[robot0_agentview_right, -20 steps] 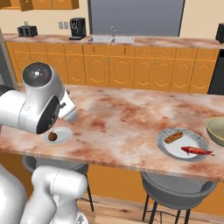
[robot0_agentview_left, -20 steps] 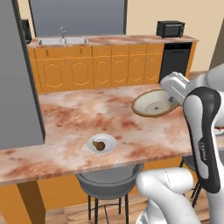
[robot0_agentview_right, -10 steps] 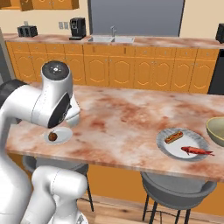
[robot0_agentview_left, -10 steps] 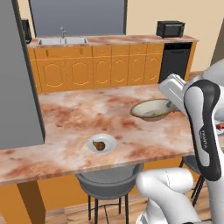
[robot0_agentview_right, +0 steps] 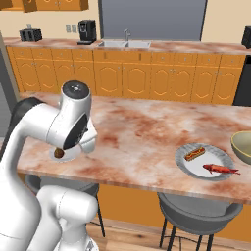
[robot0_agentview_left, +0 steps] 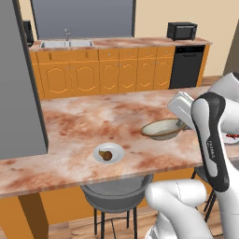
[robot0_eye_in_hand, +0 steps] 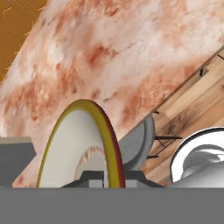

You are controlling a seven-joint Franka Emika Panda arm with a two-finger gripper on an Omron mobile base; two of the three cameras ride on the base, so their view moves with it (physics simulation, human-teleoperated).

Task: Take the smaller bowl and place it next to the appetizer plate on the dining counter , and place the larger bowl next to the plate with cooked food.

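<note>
The smaller bowl (robot0_agentview_left: pixel 162 129), shallow and beige with a thin yellowish rim, hangs low over the dining counter (robot0_agentview_left: pixel 79 121), to the right of the appetizer plate (robot0_agentview_left: pixel 108 153) with its brown morsel. My gripper (robot0_agentview_left: pixel 183 123) is shut on the bowl's right rim. In the hand view the bowl (robot0_eye_in_hand: pixel 81 144) appears edge-on, its rim clamped in my gripper (robot0_eye_in_hand: pixel 111 178). Whether it touches the stone I cannot tell. The larger bowl (robot0_agentview_right: pixel 243 147), deep and olive, stands at the far right beside the plate with cooked food (robot0_agentview_right: pixel 206 162). My arm hides only part of the appetizer plate (robot0_agentview_right: pixel 58 154) in the right base view.
Grey stools (robot0_agentview_left: pixel 116 192) (robot0_agentview_right: pixel 196 215) stand under the counter's near edge. A grey pillar (robot0_agentview_left: pixel 18 88) rises at the counter's left end. Wall cabinets with a sink (robot0_agentview_left: pixel 65 44) and a microwave (robot0_agentview_left: pixel 182 31) run along the back.
The gripper has carried the smaller bowl downward and slightly toward the near edge, so it now hangs much closer to the counter top. Plates and larger bowl have stayed put.
</note>
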